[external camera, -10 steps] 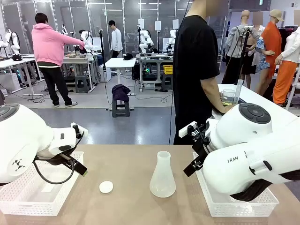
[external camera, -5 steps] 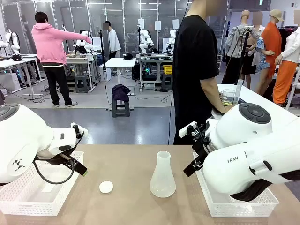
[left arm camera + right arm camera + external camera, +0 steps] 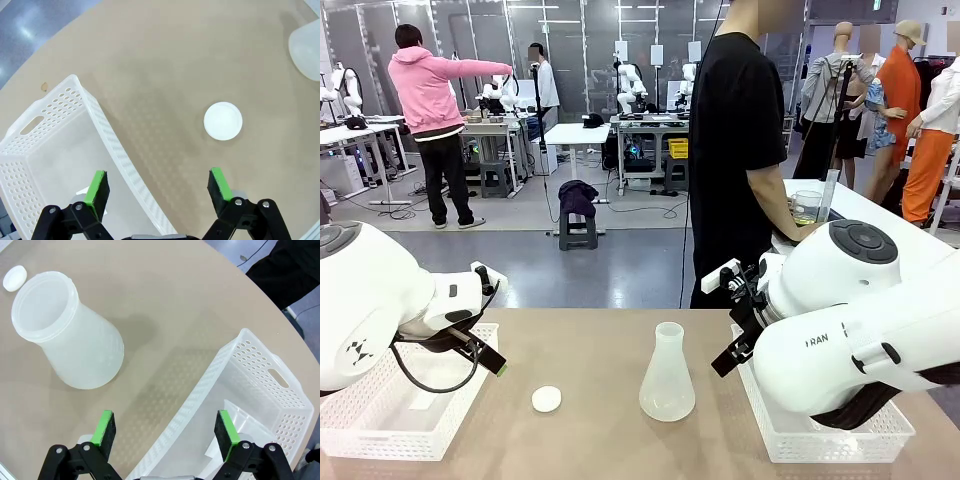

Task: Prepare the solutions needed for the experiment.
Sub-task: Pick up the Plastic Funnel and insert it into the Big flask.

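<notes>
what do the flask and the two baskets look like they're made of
Flask: probably translucent plastic, milky and matt; its wall lets light through but blurs what lies behind. Left basket and right basket: likely moulded white plastic, slightly glossy, with rows of holes and a handle slot.

Open tabletop (image 3: 600, 340) around central flask (image 3: 667, 385) and small cap (image 3: 546, 399)

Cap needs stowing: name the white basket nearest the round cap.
The basket on the robot's left; the cap lies beside it, while the right basket stands beyond the flask.
</notes>
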